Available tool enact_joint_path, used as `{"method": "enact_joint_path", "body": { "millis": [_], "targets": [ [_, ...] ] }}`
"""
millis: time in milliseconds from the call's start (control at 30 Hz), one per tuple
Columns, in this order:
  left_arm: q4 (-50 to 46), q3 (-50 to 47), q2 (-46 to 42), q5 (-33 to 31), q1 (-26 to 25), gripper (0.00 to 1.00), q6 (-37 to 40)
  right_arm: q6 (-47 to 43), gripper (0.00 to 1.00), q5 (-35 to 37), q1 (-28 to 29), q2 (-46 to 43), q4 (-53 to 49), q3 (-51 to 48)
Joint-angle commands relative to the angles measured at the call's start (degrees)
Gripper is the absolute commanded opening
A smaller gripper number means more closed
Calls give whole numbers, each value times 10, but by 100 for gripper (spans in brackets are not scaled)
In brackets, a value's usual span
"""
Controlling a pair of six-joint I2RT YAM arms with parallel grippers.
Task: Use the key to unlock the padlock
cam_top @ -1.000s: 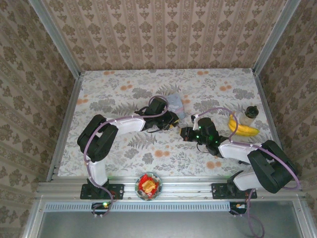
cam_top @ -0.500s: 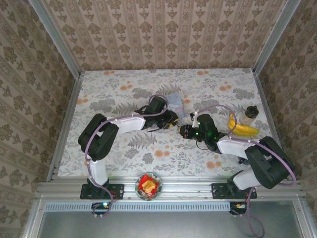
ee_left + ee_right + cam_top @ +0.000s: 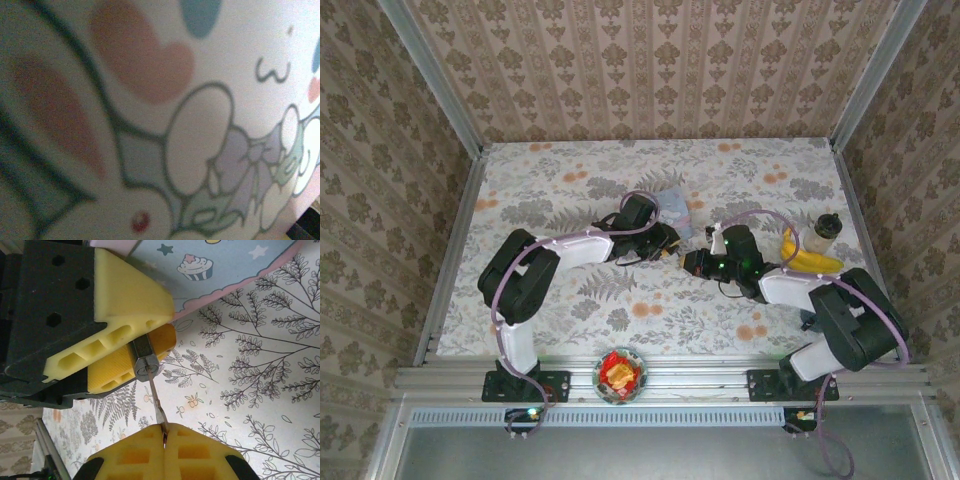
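In the right wrist view the small metal padlock (image 3: 146, 361) is clamped between the yellow fingers (image 3: 125, 305) of my left gripper (image 3: 666, 244), its keyhole end facing my right gripper. The thin key (image 3: 156, 401) is pinched between the shut yellow pads of my right gripper (image 3: 164, 430), and its tip sits at the keyhole. From above, the two grippers meet nose to nose at the table's middle, with the right gripper (image 3: 694, 263) just right of the left one. The shackle is hidden behind the left fingers.
The pale blue cartoon-printed tin (image 3: 674, 205) lies just behind the left gripper; its print (image 3: 200, 125) appears blurred, very close to the left wrist camera. A banana (image 3: 808, 262) and a small bottle (image 3: 826, 229) sit at the right. A bowl (image 3: 620, 373) rests at the near edge.
My right gripper has edged slightly away from its base toward the left gripper, keeping the key. The left arm has stayed still.
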Motion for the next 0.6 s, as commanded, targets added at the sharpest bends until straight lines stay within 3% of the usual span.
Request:
{"method": "enact_joint_path", "body": {
  "millis": [0,567],
  "targets": [
    [-48,-6,25,94,-19,20,-20,19,0,-31,-8,16,66,44],
    [-34,-20,17,107,-14,20,-17,84,0,-98,-52,74,111,84]
  ]
}}
